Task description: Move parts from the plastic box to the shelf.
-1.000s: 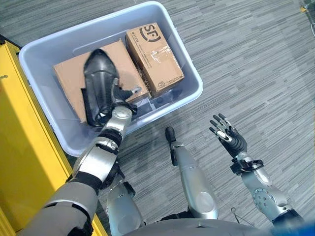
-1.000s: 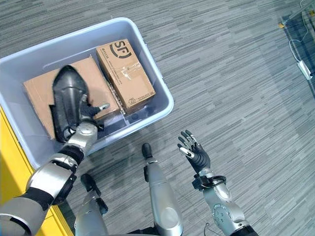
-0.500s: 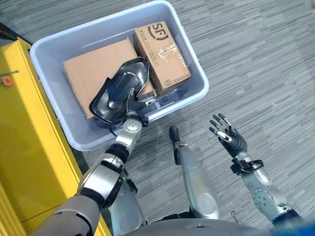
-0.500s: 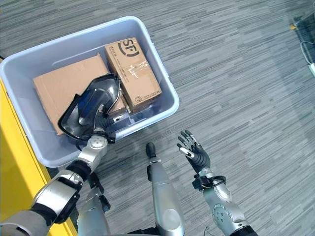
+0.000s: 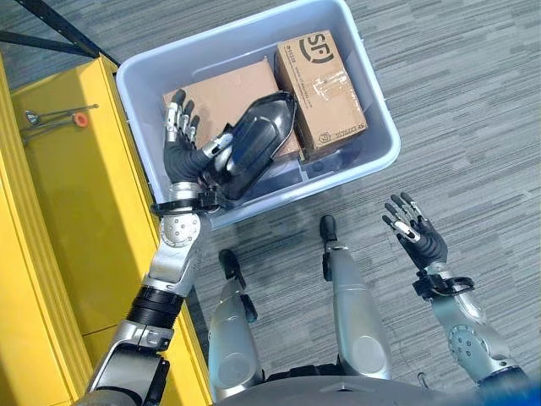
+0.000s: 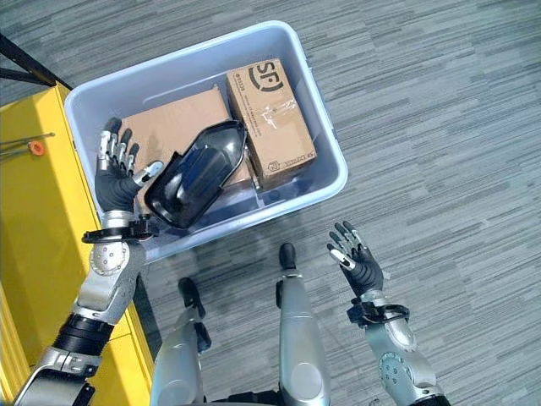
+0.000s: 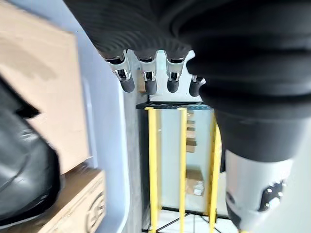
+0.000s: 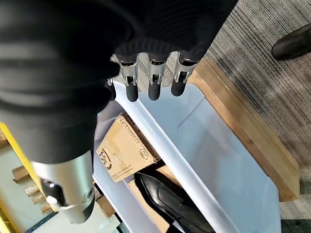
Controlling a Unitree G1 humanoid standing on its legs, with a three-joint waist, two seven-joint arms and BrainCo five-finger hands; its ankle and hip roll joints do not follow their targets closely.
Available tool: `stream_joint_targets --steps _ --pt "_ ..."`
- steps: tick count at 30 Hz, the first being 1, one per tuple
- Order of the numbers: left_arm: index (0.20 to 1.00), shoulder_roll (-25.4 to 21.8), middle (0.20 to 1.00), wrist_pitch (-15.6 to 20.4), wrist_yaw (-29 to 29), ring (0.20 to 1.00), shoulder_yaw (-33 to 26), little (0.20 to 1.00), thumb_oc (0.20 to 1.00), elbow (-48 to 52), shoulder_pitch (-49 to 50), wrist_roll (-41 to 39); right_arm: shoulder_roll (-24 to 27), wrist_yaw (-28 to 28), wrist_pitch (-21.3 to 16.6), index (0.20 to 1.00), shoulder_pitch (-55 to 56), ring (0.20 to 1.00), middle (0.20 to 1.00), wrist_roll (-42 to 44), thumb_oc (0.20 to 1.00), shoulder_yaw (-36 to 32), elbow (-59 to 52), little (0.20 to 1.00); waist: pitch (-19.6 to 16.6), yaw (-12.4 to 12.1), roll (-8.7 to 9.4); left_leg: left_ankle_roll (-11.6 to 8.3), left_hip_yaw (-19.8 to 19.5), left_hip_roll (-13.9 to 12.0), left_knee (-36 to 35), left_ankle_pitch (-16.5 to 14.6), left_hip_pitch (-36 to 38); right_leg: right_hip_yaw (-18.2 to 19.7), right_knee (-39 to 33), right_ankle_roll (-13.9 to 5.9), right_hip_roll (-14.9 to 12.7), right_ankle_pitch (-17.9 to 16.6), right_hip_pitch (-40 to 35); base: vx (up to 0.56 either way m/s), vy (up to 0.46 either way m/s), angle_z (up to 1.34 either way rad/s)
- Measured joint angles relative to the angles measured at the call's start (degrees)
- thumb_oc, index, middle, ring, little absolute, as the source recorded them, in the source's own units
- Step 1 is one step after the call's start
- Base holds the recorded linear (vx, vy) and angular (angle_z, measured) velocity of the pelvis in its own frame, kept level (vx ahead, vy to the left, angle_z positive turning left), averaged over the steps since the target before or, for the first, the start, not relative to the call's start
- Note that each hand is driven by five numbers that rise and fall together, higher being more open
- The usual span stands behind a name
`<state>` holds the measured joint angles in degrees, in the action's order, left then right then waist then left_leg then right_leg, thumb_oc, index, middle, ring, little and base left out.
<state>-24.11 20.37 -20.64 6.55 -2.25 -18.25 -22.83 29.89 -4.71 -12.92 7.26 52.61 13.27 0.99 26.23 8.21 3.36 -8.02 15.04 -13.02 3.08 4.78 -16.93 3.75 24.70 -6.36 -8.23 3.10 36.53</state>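
A black curved shell part lies tilted over the front of the pale blue plastic box, partly on a flat cardboard box. My left hand is beside the part at the box's left end. Its fingers point about level, away from me, and the thumb rests against the part. Whether the part hangs from the thumb or rests in the box I cannot tell. The yellow shelf stands just left of the box. My right hand hovers open over the carpet, right of the box.
A second, taller cardboard box fills the box's right half. A thin tool with an orange end lies on the shelf top. The right wrist view shows a wooden board beside the box rim. Grey carpet lies all around.
The view has swung toward the shelf. My left hand has turned and risen; the black part has flipped from rounded side up to hollow side up. The right hand has stayed put.
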Motion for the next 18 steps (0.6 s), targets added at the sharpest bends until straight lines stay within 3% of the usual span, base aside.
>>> stream_joint_targets --steps 7,9,14,18 --pt "1.0 0.1 1.0 -0.14 -5.61 1.0 0.06 1.0 1.0 -8.43 -4.2 11.19 0.15 -1.26 0.01 1.0 -0.02 1.0 1.0 0.0 1.0 -0.03 0.01 1.0 0.03 0.53 0.06 0.16 0.1 -0.1 -0.01 -0.1 -0.13 -0.02 -0.44 -0.01 0.15 0.01 0.01 0.0 0.0 0.0" --pt "1.0 -0.81 1.0 -1.55 -7.74 1.0 0.69 1.0 1.0 -15.52 -7.34 17.21 0.16 -1.72 0.01 1.0 -0.07 1.0 1.0 0.02 1.0 -0.02 0.06 1.0 0.07 1.18 0.15 0.18 0.11 -0.15 -0.01 -0.12 -0.16 -0.02 -0.48 -0.01 0.21 0.01 0.01 0.0 0.0 0.0" --pt "1.0 -2.14 1.0 -5.44 -11.08 1.0 2.51 1.0 1.0 -28.88 -13.87 22.15 0.38 -1.97 0.02 1.0 -0.14 1.0 1.0 0.05 1.0 0.3 0.13 1.0 0.22 2.34 0.59 0.18 0.22 -0.19 -0.07 -0.13 -0.22 0.01 -0.75 -0.11 0.29 -0.06 0.04 0.0 0.0 0.0" --pt "1.0 -2.75 1.0 -6.94 -12.46 1.0 3.28 1.0 1.0 -33.54 -16.46 24.67 0.51 -2.27 0.01 1.0 -0.22 1.0 1.0 0.07 1.0 0.39 0.12 1.0 0.26 2.99 0.7 0.11 0.23 -0.21 -0.03 -0.09 -0.36 0.01 -0.84 -0.11 0.34 -0.06 0.11 0.0 0.0 0.0"
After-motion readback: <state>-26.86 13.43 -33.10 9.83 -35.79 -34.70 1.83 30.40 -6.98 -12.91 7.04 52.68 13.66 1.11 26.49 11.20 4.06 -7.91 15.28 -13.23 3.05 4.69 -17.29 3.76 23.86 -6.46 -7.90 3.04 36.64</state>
